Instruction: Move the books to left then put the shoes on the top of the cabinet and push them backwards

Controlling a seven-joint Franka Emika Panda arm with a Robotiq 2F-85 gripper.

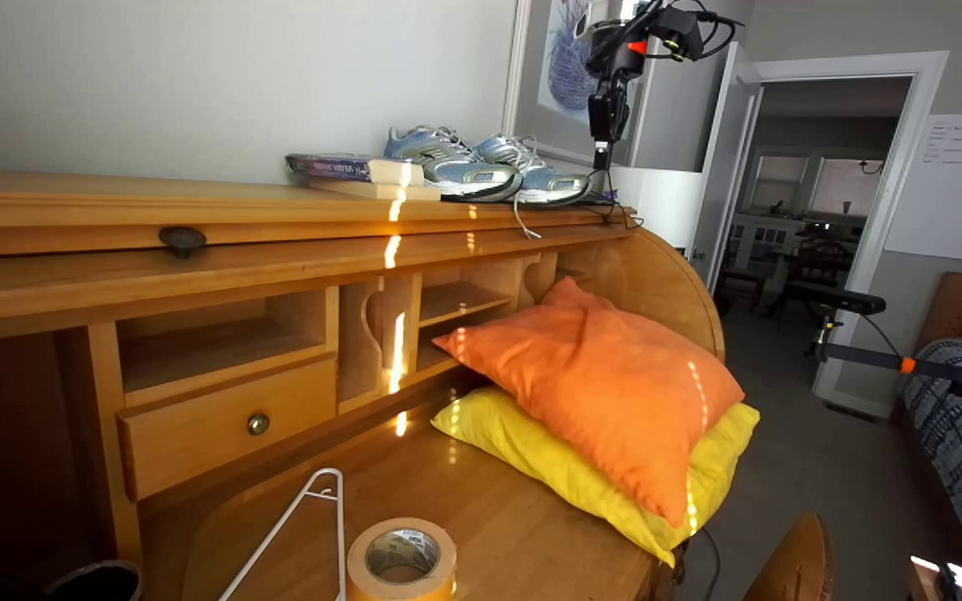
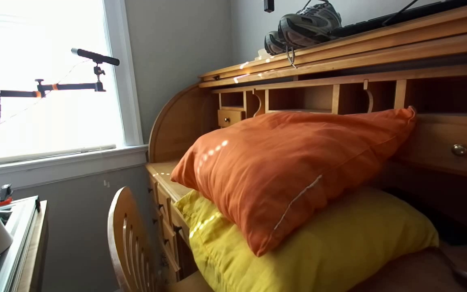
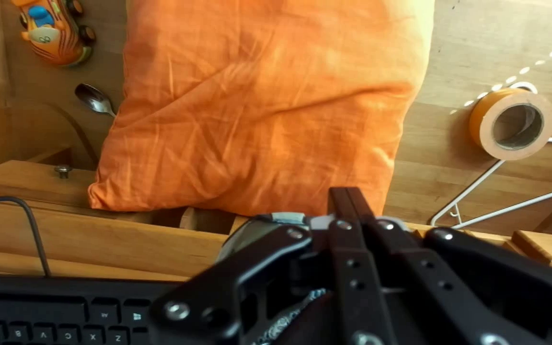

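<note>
In an exterior view the books [image 1: 339, 169] lie on top of the cabinet [image 1: 281, 210], the shoes [image 1: 473, 177] just right of them; the gripper [image 1: 601, 159] points down by their toes, touching or clear I can't tell. In an exterior view the shoes sit near the front edge, above the orange pillow [image 2: 294, 154], which lies on the yellow pillow [image 2: 326, 243]. In the wrist view the fingers [image 3: 339, 211] are pressed together, partly hiding the shoes, with the keyboard [image 3: 41, 309] alongside.

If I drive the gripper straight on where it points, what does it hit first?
Probably the orange pillow, which lies past the gripper in the wrist view. A shoe looks close to that line; depth is unclear.
</note>
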